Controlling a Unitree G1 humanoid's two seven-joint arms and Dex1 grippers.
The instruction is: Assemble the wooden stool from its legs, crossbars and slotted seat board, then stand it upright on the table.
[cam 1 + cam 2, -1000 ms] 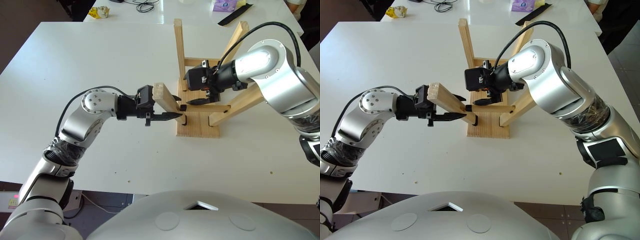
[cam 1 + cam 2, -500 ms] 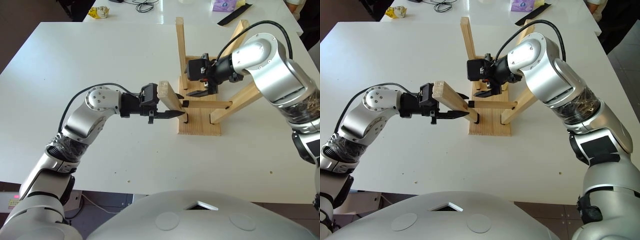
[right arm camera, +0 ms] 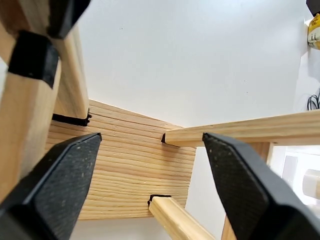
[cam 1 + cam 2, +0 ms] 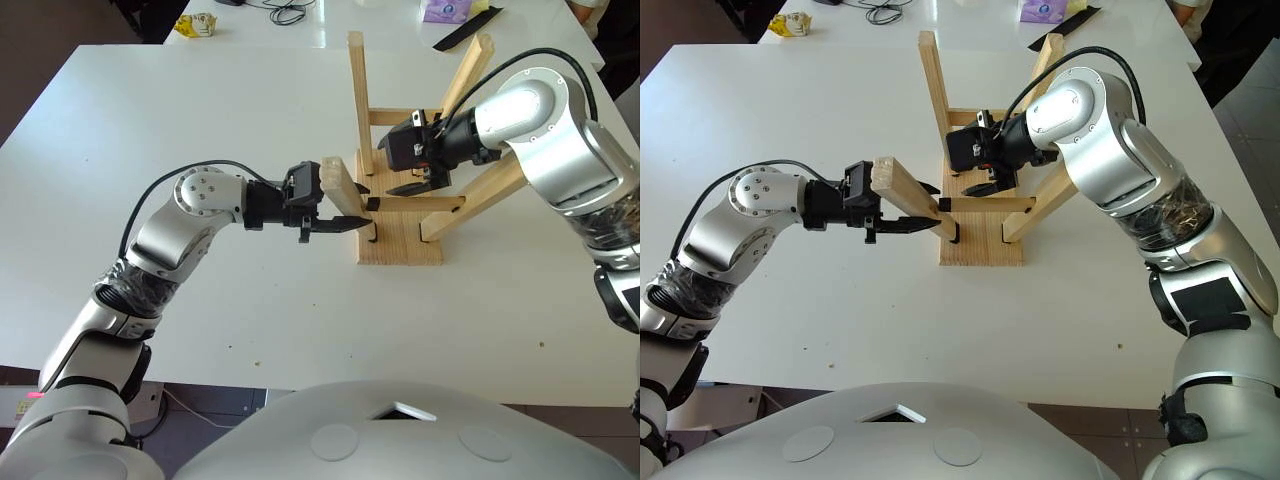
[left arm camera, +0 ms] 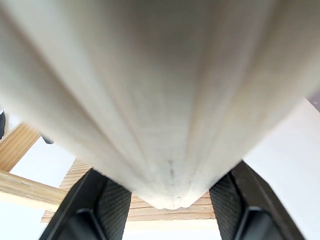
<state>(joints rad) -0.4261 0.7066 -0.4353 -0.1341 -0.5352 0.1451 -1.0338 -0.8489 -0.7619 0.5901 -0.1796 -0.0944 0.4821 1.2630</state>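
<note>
White counter bore the slotted seat board, left hand clamped on a leg, right hand spread apart.

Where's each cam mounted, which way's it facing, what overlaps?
Left eye view: on the head, facing forward and down over the table; both arms, left gripper shut on a leg, right gripper above the seat board.
Right eye view: the stereo twin, same scene.
Left wrist view: looks along the left fingers, held leg up close.
Right wrist view: looks between the open right fingers at the seat board.
Shared: the seat board, in all four.
</note>
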